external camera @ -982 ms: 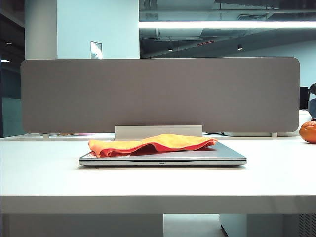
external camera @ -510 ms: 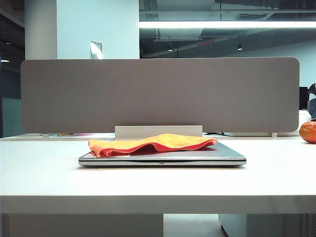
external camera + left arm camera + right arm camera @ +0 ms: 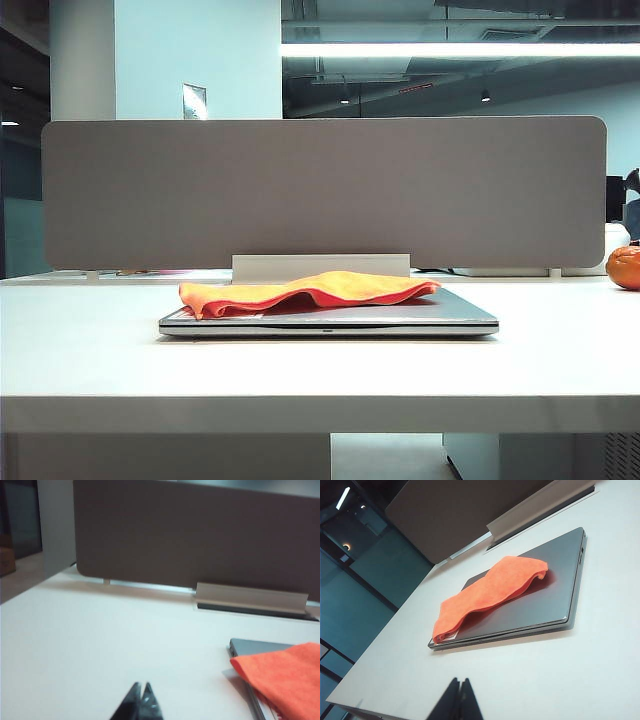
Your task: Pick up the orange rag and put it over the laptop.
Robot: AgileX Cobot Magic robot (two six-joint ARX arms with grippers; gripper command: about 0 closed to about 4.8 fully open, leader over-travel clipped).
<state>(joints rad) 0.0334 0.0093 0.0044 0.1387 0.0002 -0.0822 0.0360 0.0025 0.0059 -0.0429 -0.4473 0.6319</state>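
Note:
The orange rag (image 3: 310, 291) lies rumpled across the lid of the closed silver-grey laptop (image 3: 330, 322) in the middle of the white table. It covers most of the lid's width, leaving one end bare (image 3: 555, 585). The left wrist view catches a corner of the laptop (image 3: 255, 646) with the rag (image 3: 285, 675) draped over it. My left gripper (image 3: 141, 685) is shut and empty above the bare table, well off the laptop's side. My right gripper (image 3: 460, 681) is also shut and empty, held back from the laptop's front edge. Neither gripper appears in the exterior view.
A grey partition (image 3: 320, 190) stands along the table's back edge, with a pale cable tray (image 3: 320, 266) at its foot. A round orange fruit (image 3: 625, 266) sits at the far right. The white tabletop (image 3: 100, 340) spreads on both sides of the laptop.

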